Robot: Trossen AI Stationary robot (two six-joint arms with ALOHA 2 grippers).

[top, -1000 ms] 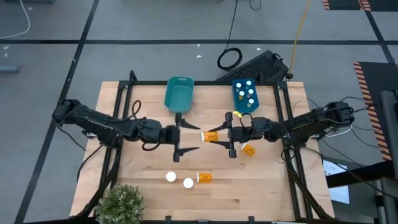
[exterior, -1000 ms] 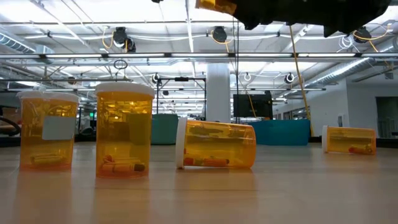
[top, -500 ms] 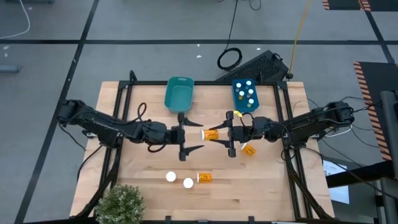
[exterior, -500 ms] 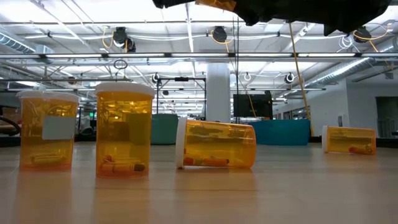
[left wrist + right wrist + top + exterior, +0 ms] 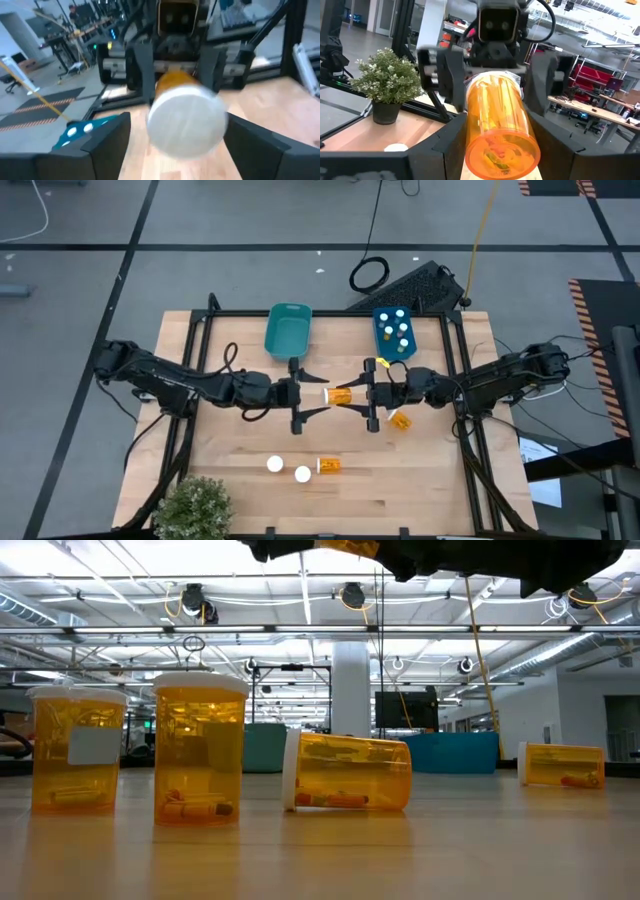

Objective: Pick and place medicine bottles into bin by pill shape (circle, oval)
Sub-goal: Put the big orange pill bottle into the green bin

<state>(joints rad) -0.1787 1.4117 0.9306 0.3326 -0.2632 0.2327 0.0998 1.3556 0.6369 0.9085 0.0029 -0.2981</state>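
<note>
My right gripper (image 5: pixel 362 396) is shut on an orange medicine bottle (image 5: pixel 340 395) and holds it level above the table's middle, white cap (image 5: pixel 186 117) toward the left arm. My left gripper (image 5: pixel 300 395) is open, and its fingers stand on either side of that cap without touching it. Two bottles (image 5: pixel 275 465) (image 5: pixel 302 474) stand upright near the front edge, with a third (image 5: pixel 329 465) lying on its side beside them. Another bottle (image 5: pixel 400 420) lies on its side below the right gripper. My right gripper pinches the bottle's orange body (image 5: pixel 475 135) near its bottom end between its two fingers (image 5: pixel 451 140). The fingers come level from the table's right side and lie along the bottle. The bottle is lifted clear of the table and lies level, its cap pointing at the left gripper.
A teal bin (image 5: pixel 288 332) and a blue bin (image 5: pixel 381 340) holding several bottles stand at the far edge. A potted plant (image 5: pixel 195 505) sits at the near left corner. A black frame (image 5: pixel 200 360) runs along the table's sides.
My left gripper has moved toward the table's right edge, toward the held bottle, and its open fingers now flank the cap. The bottle has stayed level in my right gripper.
</note>
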